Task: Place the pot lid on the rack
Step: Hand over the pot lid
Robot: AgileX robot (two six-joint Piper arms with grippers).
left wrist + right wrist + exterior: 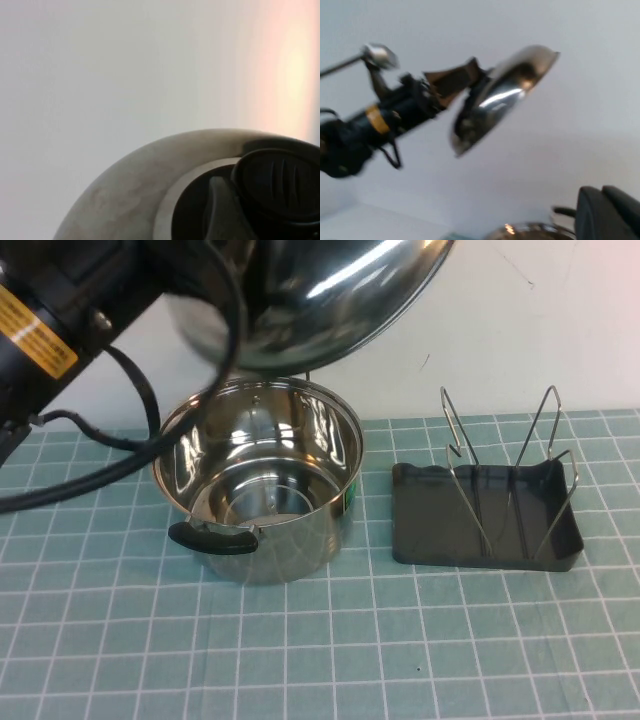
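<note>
The pot lid (330,290) is a shiny steel dome held tilted high in the air, above the open pot (260,490). My left gripper (462,80) is shut on the lid's black knob (280,185), and the lid's dome (130,190) fills the lower part of the left wrist view. The right wrist view shows the lid (495,100) lifted on the left arm. The rack (485,515), a black tray with upright wire loops, stands to the right of the pot and holds nothing. My right gripper (601,192) is shut, holds nothing, and is outside the high view.
The deep steel pot with black handles also shows by its rim in the right wrist view (530,232). The left arm and its black cables (100,450) hang over the table's back left. A white wall runs behind the green gridded mat (320,650).
</note>
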